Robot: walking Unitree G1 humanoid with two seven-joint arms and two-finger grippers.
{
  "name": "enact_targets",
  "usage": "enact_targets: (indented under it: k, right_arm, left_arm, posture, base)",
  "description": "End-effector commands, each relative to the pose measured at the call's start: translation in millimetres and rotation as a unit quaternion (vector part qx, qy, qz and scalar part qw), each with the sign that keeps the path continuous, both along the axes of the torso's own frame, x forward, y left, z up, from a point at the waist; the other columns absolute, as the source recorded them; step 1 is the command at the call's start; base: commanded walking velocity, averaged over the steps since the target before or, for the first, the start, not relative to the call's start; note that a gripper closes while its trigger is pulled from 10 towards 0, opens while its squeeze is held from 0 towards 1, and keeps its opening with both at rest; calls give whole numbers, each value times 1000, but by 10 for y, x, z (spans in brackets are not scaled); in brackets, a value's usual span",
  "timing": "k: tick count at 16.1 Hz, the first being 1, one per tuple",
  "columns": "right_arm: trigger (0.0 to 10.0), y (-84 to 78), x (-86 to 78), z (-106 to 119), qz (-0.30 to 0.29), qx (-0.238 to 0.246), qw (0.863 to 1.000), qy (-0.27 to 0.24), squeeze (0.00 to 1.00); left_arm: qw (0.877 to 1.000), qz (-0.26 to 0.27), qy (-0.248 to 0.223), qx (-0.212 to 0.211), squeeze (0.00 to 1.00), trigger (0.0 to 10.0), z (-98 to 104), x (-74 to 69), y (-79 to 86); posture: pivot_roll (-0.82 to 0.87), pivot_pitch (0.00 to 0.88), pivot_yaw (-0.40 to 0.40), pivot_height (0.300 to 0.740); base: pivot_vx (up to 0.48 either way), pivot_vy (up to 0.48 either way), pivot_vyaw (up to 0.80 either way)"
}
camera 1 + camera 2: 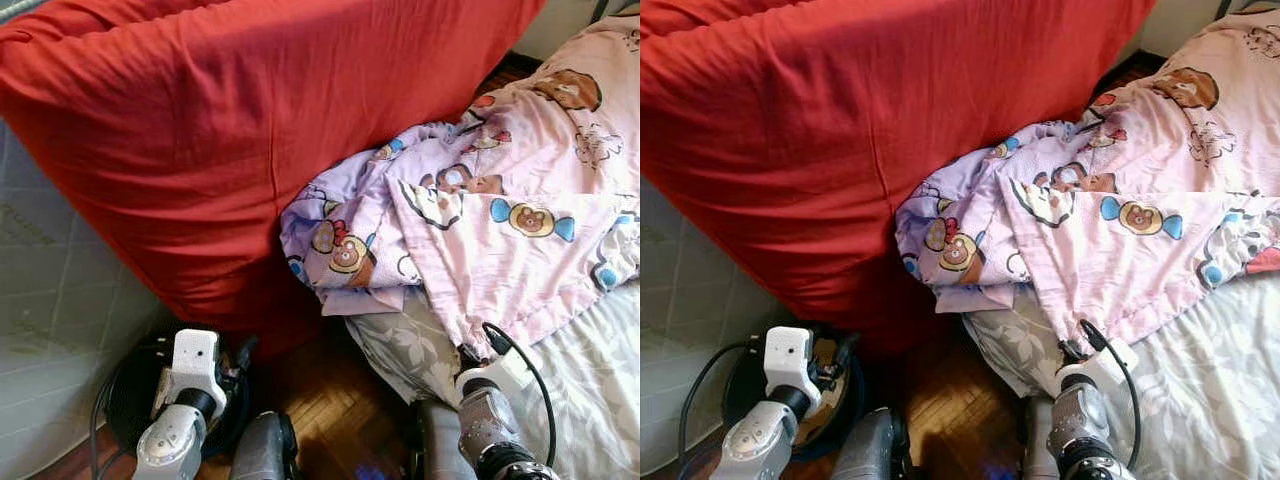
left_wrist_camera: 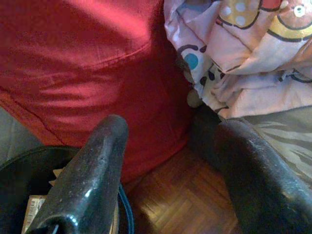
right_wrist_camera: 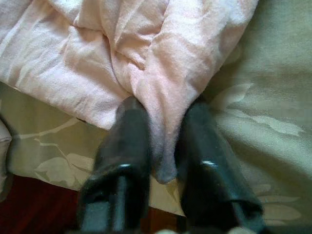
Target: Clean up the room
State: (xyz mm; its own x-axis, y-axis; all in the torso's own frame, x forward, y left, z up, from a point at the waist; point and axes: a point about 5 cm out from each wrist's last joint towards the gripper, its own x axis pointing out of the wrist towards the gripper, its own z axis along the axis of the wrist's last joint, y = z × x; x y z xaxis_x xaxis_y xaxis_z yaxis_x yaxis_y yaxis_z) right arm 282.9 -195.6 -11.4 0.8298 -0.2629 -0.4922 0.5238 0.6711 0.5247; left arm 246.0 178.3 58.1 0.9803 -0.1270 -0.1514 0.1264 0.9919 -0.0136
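Note:
A pink blanket (image 1: 500,220) printed with bears and sweets lies bunched on the bed, its lower edge lying on the grey floral sheet. My right gripper (image 3: 163,122) is shut on a fold of that edge, with pink cloth pinched between its fingers (image 3: 124,141). A big red cover (image 1: 230,130) slopes down on the left, touching the blanket. My left gripper (image 2: 170,131) is open and holds nothing; it hovers high over the floor, in front of the red cover's bottom edge.
The bed has a grey floral sheet (image 1: 590,380) at lower right. A black round bin (image 1: 135,395) with cables sits on the parquet floor (image 1: 330,410) under my left arm. A pale quilted surface (image 1: 50,300) stands at far left.

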Motion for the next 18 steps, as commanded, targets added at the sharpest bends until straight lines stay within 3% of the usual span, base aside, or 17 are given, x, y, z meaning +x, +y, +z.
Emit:
enact_targets:
  k: [1, 8, 13, 14, 15, 18]
  right_arm:
    - [0, 60, -31, -46, 9, 7, 1000, 11, 0]
    - [0, -95, -10, 22, 8, -26, 1000, -10, 0]
    - [0, -151, 20, 114, 49, -103, 993, -38, 0]
    - [4235, -144, 19, 127, 63, -123, 989, -42, 0]
    - [10000, -141, 13, 134, 74, -140, 986, -45, 0]
    - [10000, -132, -16, 147, 100, -177, 978, -56, 0]
  left_arm:
    - [1000, 3, 14, 11, 0, 10000, -63, -20, 20]
    - [1000, 10, 1, -4, 0, 10000, -77, 151, -100]
    - [1000, 21, -4, -18, 0, 10000, -131, 245, -203]
    - [999, 26, -5, -21, 0, 10000, -138, 255, -205]
    - [999, 30, -7, -24, 0, 10000, -144, 265, -208]
    - [999, 34, -8, -27, 0, 10000, -162, 287, -222]
  posture:
    - [123, 162, 126, 615]
    - [69, 105, 90, 615]
    - [21, 42, 43, 615]
    - [16, 32, 35, 615]
    - [14, 26, 30, 615]
    - [2, 6, 20, 615]
  base:
    - [0, 0, 0]
    - [0, 0, 0]
    - [0, 0, 0]
    - [0, 0, 0]
    - [0, 0, 0]
    - [0, 0, 0]
